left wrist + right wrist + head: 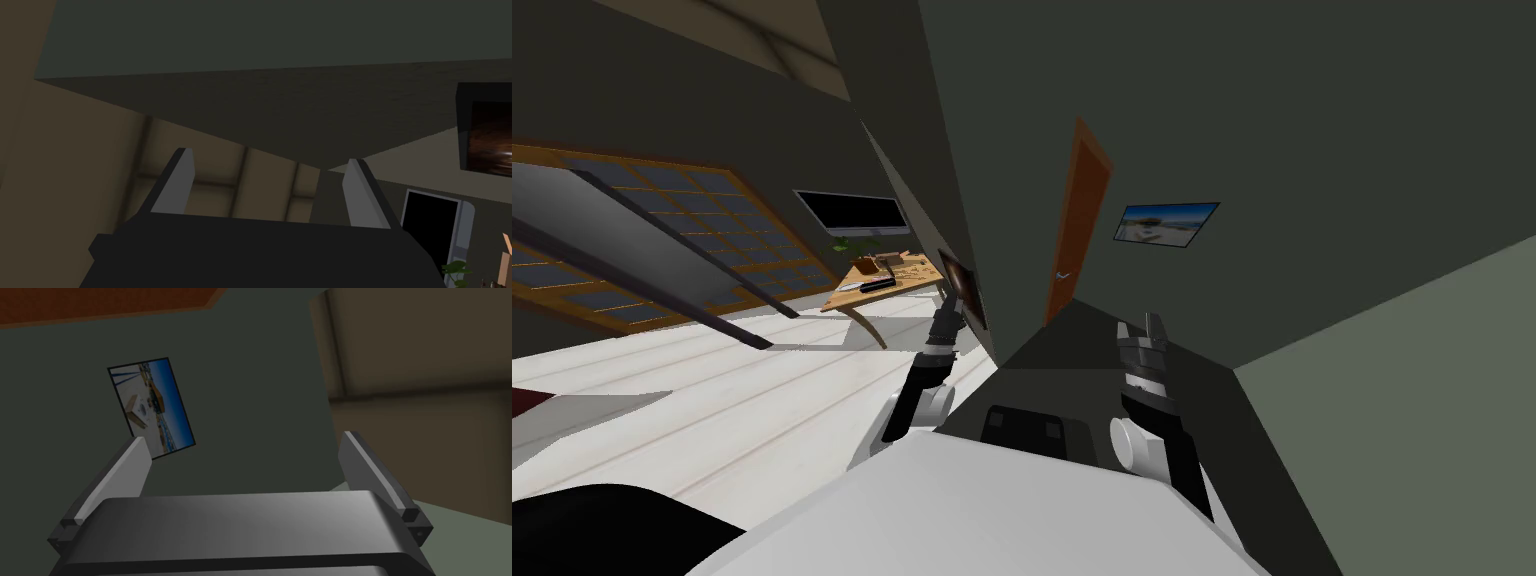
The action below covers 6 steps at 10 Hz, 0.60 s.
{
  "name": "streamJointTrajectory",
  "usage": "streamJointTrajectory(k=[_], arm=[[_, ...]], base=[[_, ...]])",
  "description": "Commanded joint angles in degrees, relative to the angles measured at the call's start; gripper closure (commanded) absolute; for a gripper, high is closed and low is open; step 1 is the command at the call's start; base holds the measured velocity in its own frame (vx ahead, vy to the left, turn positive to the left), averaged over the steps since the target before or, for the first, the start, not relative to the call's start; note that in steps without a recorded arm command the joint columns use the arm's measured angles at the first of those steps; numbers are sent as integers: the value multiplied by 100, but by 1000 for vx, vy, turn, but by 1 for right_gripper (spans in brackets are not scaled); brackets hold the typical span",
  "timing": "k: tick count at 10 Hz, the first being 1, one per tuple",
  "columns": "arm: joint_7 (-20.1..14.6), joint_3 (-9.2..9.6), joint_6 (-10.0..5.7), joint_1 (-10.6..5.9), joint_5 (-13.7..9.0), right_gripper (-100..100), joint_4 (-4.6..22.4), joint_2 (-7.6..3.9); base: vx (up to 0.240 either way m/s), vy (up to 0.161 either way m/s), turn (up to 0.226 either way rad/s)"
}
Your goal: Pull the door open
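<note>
A reddish-brown door (1078,225) stands at the far end of a narrow dark-walled passage, seen at a slant, with a small light lever handle (1062,274) low on its left side. My right gripper (1140,329) is raised in front of me, well short of the door, its fingers (127,470) open with nothing between them. A strip of the door's brown edge (100,303) shows beyond those fingers. My left gripper (952,300) is held up beside the dark wall corner on the left, also open and empty (267,187).
A blue framed picture (1166,223) hangs on the dark wall right of the door. A dark wall edge (967,290) juts between the passage and a room on the left, where a wooden table (882,280) and a monitor (852,212) stand.
</note>
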Motion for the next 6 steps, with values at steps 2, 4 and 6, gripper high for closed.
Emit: streamJointTrajectory(k=[2,4,6], arm=[[-7,27,-70,-118,-57,-100,278,-89],[-15,54,-140,-235,-114,-100,554,-166],[-21,75,-195,-328,-160,-100,773,-219]], base=[[77,-127,142],[147,-76,155],[128,-94,134]])
